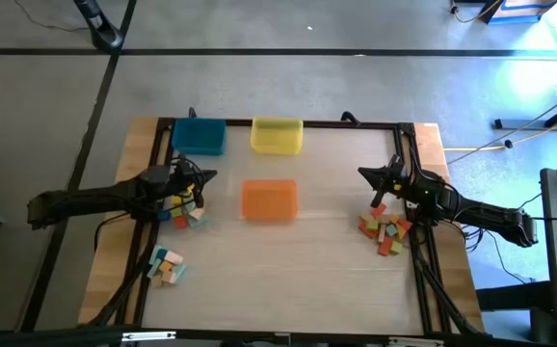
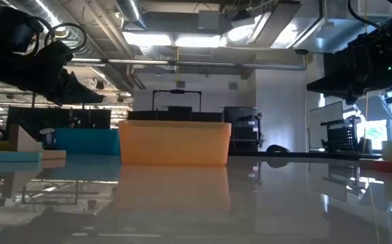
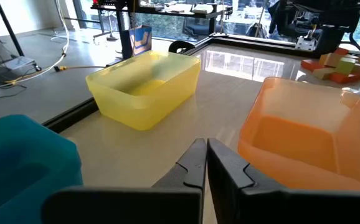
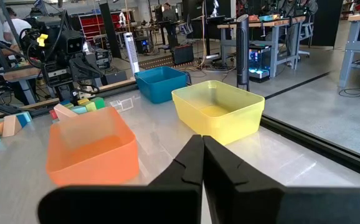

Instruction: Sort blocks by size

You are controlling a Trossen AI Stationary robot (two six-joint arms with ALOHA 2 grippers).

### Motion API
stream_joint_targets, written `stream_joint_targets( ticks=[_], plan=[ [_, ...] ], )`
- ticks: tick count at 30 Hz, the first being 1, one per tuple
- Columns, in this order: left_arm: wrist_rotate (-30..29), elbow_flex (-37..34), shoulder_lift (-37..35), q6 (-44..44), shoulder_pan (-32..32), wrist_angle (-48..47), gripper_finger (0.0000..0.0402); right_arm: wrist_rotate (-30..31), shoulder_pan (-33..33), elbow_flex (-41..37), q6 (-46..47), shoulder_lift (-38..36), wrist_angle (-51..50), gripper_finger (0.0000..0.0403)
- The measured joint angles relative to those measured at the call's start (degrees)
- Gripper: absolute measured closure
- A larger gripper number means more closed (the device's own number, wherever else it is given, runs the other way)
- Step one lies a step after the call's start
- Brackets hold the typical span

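The left arm reaches in over the desk's left edge, its left claw empty, fingers pressed together; the right arm mirrors it over the desk's right edge, right claw likewise closed and empty.

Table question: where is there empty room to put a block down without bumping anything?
The widest bare stretch of table lies in front of the orange tray, between the small block pile and the right block pile. It is crowded by the left gripper, over another block pile.
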Motion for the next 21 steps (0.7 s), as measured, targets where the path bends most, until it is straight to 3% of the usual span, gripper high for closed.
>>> stream_joint_targets(
  ticks=[7, 13, 21],
  plan=[
    [0.01, 0.0, -0.01, 0.07, -0.01, 0.0, 0.0398, -0.02, 0.0, -0.02, 0.0, -0.01, 0.0, 0.0395],
    [0.0, -0.01, 0.0, 8.06, 0.0, 0.02, 0.0398, -0.01, 0.01, -0.01, 0.0, -0.01, 0.0, 0.0395],
    [0.0, 0.0, 0.0, 9.16, -0.02, 0.14, 0.0398, 0.15, 0.0, -0.01, -1.58, 0.01, 1.36, 0.0395]
  ],
)
